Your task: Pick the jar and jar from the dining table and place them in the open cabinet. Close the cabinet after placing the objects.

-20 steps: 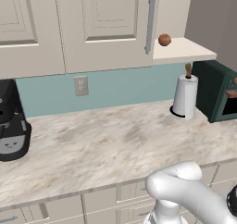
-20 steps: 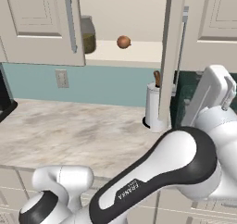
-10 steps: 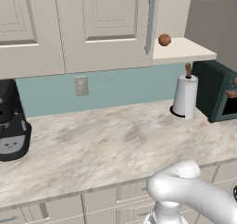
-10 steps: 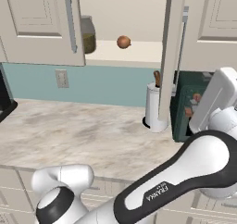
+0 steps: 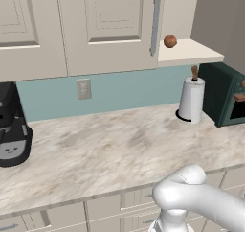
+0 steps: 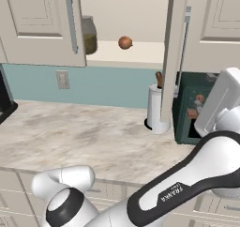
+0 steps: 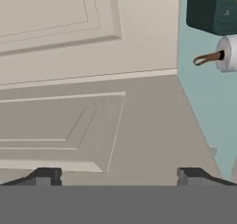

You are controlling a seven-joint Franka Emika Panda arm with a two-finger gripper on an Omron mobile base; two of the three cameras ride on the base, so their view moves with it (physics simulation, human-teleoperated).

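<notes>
With a jar (image 6: pixel 88 34) on the cabinet (image 6: pixel 140 55) shelf at ten o'clock of the ball (image 6: pixel 124 42), the empty gripper (image 7: pixel 119 176) gapes wide facing the open door (image 6: pixel 174 57), which it should push flat-on, steadily, clearing the paper towel (image 6: pixel 155 108).

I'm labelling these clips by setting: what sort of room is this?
A kitchen, rendered rather than real: a marbled counter under beige wall cabinets, with a coffee machine, a paper towel roll and a dark green toaster oven.
</notes>
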